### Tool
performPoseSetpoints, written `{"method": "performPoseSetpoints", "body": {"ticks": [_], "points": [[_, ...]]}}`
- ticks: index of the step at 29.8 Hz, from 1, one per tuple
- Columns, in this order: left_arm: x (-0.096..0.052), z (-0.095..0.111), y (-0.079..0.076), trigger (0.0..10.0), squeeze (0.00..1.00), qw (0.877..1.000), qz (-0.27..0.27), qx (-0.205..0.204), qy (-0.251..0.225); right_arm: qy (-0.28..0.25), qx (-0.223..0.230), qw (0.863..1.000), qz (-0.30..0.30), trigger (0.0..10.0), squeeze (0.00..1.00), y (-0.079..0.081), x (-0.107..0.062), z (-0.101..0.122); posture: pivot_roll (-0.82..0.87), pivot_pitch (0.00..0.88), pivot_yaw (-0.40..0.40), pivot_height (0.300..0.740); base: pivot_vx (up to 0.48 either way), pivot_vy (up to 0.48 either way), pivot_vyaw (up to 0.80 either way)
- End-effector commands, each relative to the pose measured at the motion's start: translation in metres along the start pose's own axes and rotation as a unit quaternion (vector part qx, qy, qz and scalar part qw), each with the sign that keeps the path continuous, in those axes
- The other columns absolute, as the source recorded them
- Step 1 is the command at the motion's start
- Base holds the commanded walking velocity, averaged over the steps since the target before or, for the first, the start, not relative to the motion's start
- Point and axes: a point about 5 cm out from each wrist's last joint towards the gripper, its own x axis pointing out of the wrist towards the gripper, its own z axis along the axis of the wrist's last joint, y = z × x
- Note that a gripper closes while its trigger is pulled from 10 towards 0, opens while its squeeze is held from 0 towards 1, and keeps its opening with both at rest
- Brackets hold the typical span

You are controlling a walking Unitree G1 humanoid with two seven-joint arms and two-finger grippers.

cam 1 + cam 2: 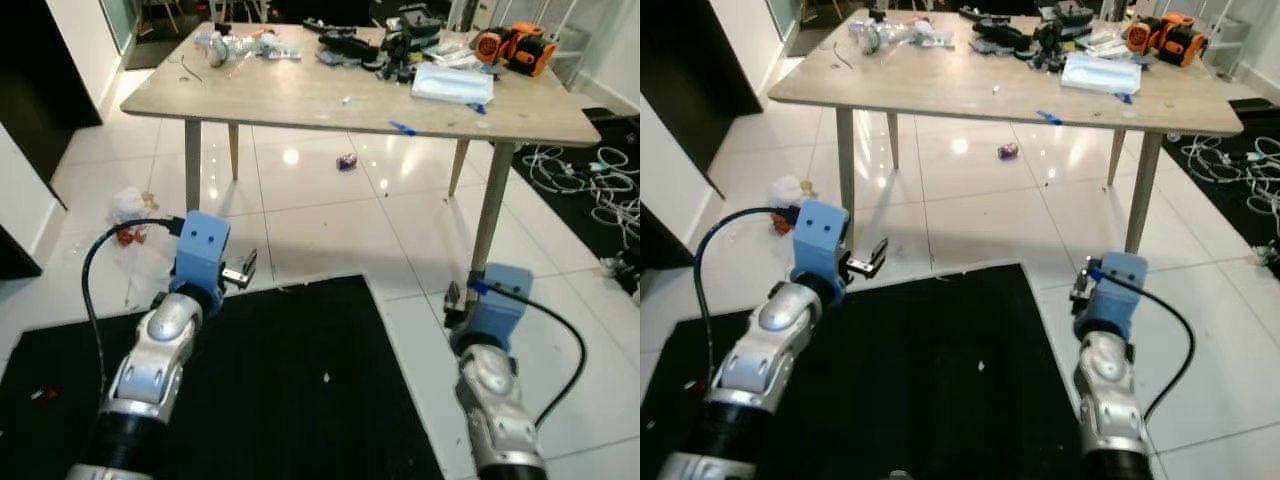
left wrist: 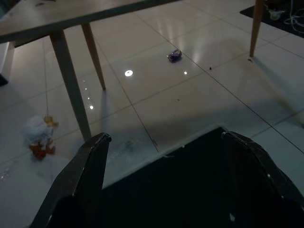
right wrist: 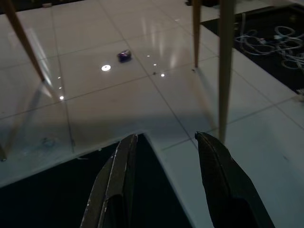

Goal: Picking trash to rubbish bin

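A small purple wrapper lies on the white tile floor under the wooden table. A crumpled white piece of trash with orange bits rests on the floor left of the table's near left leg. Both arms reach forward, low, the left over the black mat and the right over the tile just right of it. In the left wrist view my left gripper is open wide with nothing between its fingers, at the mat's far edge. My right gripper is also open and holds nothing, near the mat's far right corner. Both pieces of trash lie well beyond the fingertips.
Table legs stand ahead of the arms. The tabletop carries tools, an orange device and a white packet. White cables sprawl on the floor at the right. A dark wall borders the left.
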Motion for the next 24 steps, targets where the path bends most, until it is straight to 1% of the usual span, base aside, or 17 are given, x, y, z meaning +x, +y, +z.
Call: {"method": "performPoseSetpoints", "body": {"ticks": [1, 3, 7, 10, 15, 18, 24], "points": [[-0.001, -0.003, -0.001, 10.0, 0.0, 1.0, -0.001, 0.004, 0.009, -0.012, -0.007, 1.0, -0.005, 10.0, 0.0, -0.008, -0.001, 0.003, -0.02, 0.16, 0.068, 0.74, 0.364, 0.0, 0.0], [-0.001, -0.003, -0.001, 10.0, 0.0, 1.0, -0.001, 0.004, 0.009, -0.015, -0.007, 1.0, -0.003, 10.0, 0.0, -0.007, -0.001, 0.003, -0.02, 0.16, 0.068, 0.74, 0.364, 0.0, 0.0], [-0.001, -0.003, -0.002, 10.0, 0.0, 1.0, -0.003, 0.004, 0.008, -0.016, 0.008, 1.0, -0.008, 10.0, 0.0, -0.007, 0.0, 0.005, -0.03, 0.158, 0.067, 0.74, 0.368, 0.0, 0.0], [-0.001, -0.003, -0.002, 10.0, 0.0, 1.0, -0.004, 0.004, 0.008, -0.023, 0.005, 1.0, -0.012, 10.0, 0.0, -0.008, 0.0, 0.007, -0.03, 0.158, 0.067, 0.74, 0.368, 0.0, -0.47], [-0.001, -0.002, -0.001, 10.0, 0.0, 1.0, -0.004, 0.006, 0.007, -0.031, 0.003, 0.999, -0.017, 10.0, 0.0, -0.013, 0.003, 0.012, -0.02, 0.147, 0.071, 0.74, 0.367, 0.0, -0.74], [-0.001, -0.001, -0.001, 10.0, 0.0, 1.0, -0.005, 0.007, 0.006, -0.041, 0.001, 0.999, -0.018, 10.0, 0.0, -0.015, 0.005, 0.016, -0.02, 0.143, 0.072, 0.74, 0.371, 0.0, 0.0], [0.0, 0.001, -0.001, 10.0, 0.0, 1.0, -0.008, 0.007, 0.001, -0.076, -0.012, 0.997, -0.02, 10.0, 0.0, -0.023, 0.008, 0.034, -0.03, 0.134, 0.074, 0.74, 0.368, 0.0, 0.0]]}}
